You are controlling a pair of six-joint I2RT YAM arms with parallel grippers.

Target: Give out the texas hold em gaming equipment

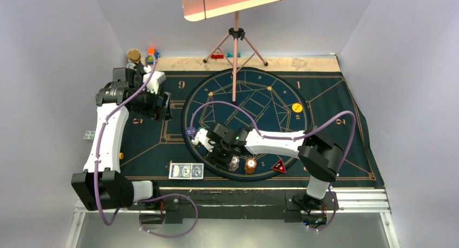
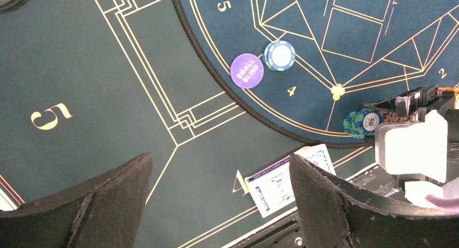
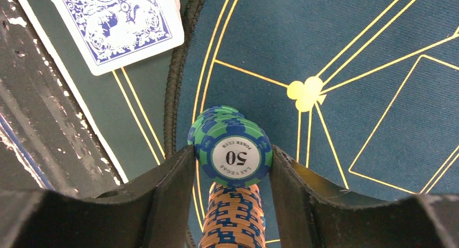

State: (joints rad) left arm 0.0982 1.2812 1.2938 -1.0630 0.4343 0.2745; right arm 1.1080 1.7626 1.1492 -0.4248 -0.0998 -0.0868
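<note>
straddling the upright green chip stack point(image 3: 234, 150) at the round mat's point(image 3: 379, 69) near rim, the right hand point(image 3: 231, 169) looks to be grasping its sides, orange chip stack point(image 3: 233, 223) just beside, while the released left hand point(image 2: 219, 169) hangs beyond the mat's left rim.

The table point(image 1: 303, 64) carries a dark gold-lined mat point(image 1: 346, 145) over most of its top, on which lie blue-backed cards point(image 1: 185, 171) near the front edge, a green-blue chip stack point(image 3: 233, 150), an orange chip stack point(image 1: 250, 165), a red-black triangular marker point(image 1: 279, 166) and a yellow disc point(image 1: 296, 108), with coloured blocks point(image 1: 152, 54) beyond the mat's far left corner.
</note>
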